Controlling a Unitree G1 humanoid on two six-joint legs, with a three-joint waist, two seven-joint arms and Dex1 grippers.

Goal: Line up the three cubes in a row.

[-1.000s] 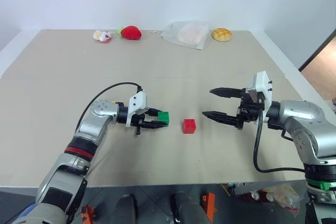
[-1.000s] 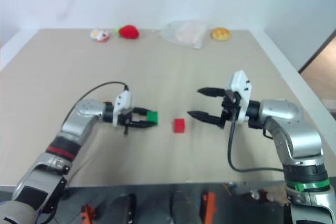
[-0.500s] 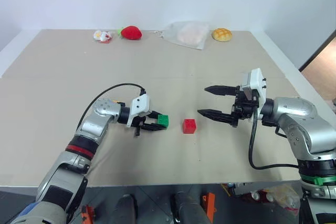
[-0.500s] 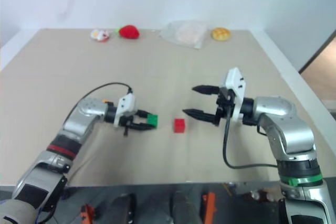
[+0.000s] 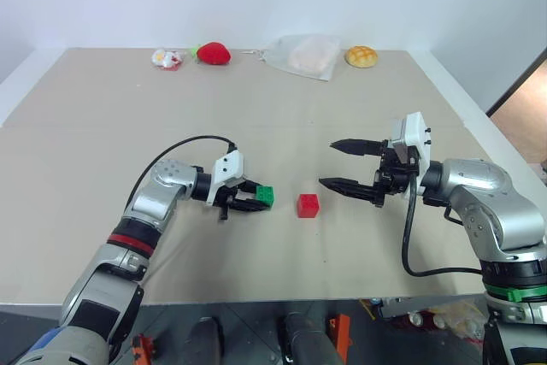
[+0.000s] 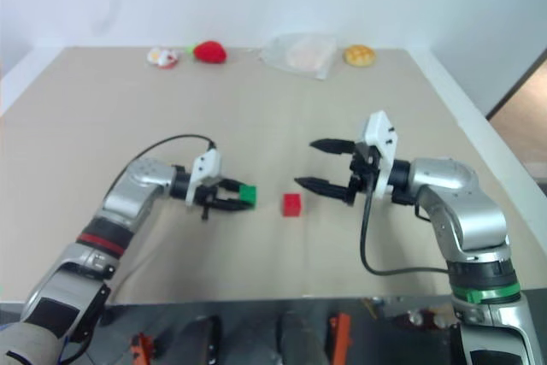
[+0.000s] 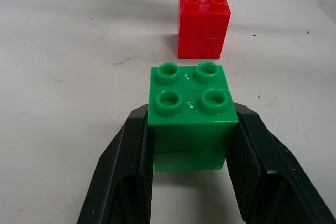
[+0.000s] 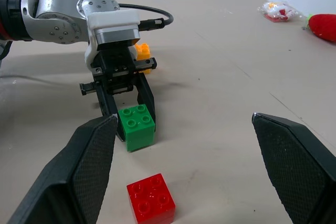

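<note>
Between left tool (image 5: 256, 200) fingers: green cube (image 5: 266, 196) | red cube (image 5: 308, 205) just beyond

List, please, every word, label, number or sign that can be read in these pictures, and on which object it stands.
None can be read.
Green cube, red cube, yellow-orange cube: plain studs, no legible text.
Small wrapped packet: red markings, too blurred to read.
Clear bag: no print visible.

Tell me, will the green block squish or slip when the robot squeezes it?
Probably not squish: the green cube looks like hard, shiny plastic, keeping square edges between the left gripper. It might slip a little, since its sides look smooth. It seems unlikely to roll, having flat faces like the red cube.
</note>
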